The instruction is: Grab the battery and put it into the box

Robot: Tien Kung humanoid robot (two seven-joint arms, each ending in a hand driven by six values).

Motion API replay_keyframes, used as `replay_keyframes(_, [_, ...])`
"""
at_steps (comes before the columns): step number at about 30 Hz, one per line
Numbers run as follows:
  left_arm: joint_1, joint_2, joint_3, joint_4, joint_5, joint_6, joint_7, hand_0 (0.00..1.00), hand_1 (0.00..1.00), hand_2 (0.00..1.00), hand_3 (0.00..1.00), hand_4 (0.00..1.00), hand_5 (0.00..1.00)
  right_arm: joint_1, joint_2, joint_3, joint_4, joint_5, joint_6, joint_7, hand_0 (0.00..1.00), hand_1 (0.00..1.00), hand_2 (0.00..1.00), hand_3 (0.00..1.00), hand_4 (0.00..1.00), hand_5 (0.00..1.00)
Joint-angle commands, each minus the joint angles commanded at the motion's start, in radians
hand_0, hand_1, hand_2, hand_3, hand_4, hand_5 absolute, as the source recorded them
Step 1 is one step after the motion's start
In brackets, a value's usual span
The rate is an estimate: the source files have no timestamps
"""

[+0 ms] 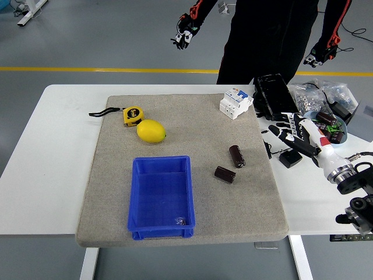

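Two dark cylindrical batteries lie on the grey mat (105,198): one (236,156) nearly upright in the picture, the other (225,174) lying crosswise just below it. A blue plastic box (161,196) stands open on the mat to their left, with a small object inside near its front. My right hand (285,132) reaches in from the right edge, fingers spread and holding nothing, hovering off the mat's right side, to the right of and above the batteries. My left arm is out of view.
A lemon (151,130) and a yellow tape measure (132,115) lie at the mat's upper left. A white circuit breaker (235,102), a black case (274,95), bagged parts (317,99) and a small black block (289,158) crowd the right side. A person stands at the far side, gloved hands (185,34) held low.
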Motion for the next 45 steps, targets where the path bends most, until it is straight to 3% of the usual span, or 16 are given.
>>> replay_keyframes(6, [0.005, 0.002, -0.005, 0.0, 0.005, -0.003, 0.002, 0.577, 0.595, 0.64, 0.584, 0.632, 0.596, 0.089, -0.002, -0.117, -0.058, -0.181, 0.013, -0.031, 0.78, 0.791, 0.818, 0.844, 0.97, 0.463])
replay_keyframes(13, [0.0, 0.005, 0.003, -0.002, -0.002, -0.006, 0.0, 0.578, 0.595, 0.638, 0.583, 0.633, 0.595, 0.22, 0.045, -0.262, -0.165, -0.395, 0.013, -0.049, 0.778, 0.79, 0.818, 0.847, 0.949, 0.434])
replay_keyframes(23, [-0.009, 0.008, 0.014, -0.002, -0.017, -0.003, -0.003, 0.578, 0.591, 0.636, 0.584, 0.633, 0.595, 0.345, 0.145, -0.414, -0.296, -0.394, 0.024, -0.023, 0.776, 0.789, 0.815, 0.847, 0.942, 0.431])
replay_keyframes(30, [-0.02, 0.007, 0.016, -0.004, -0.015, -0.001, -0.001, 0.579, 0.591, 0.638, 0.584, 0.634, 0.594, 0.365, 0.21, -0.421, -0.373, -0.412, 0.024, -0.004, 0.775, 0.788, 0.813, 0.846, 0.927, 0.418])
replay_keyframes(36, [-0.033, 0.004, 0.02, -0.005, -0.02, 0.004, -0.002, 0.578, 0.591, 0.639, 0.584, 0.637, 0.595, 0.379, 0.235, -0.436, -0.436, -0.415, 0.016, 0.011, 0.767, 0.775, 0.808, 0.847, 0.914, 0.423])
replay_keyframes(45, [-0.044, 0.002, 0.024, -0.005, -0.025, 0.005, -0.005, 0.581, 0.593, 0.641, 0.584, 0.638, 0.596, 0.404, 0.229, -0.508, -0.49, -0.425, 0.057, 0.023, 0.766, 0.77, 0.804, 0.842, 0.895, 0.42])
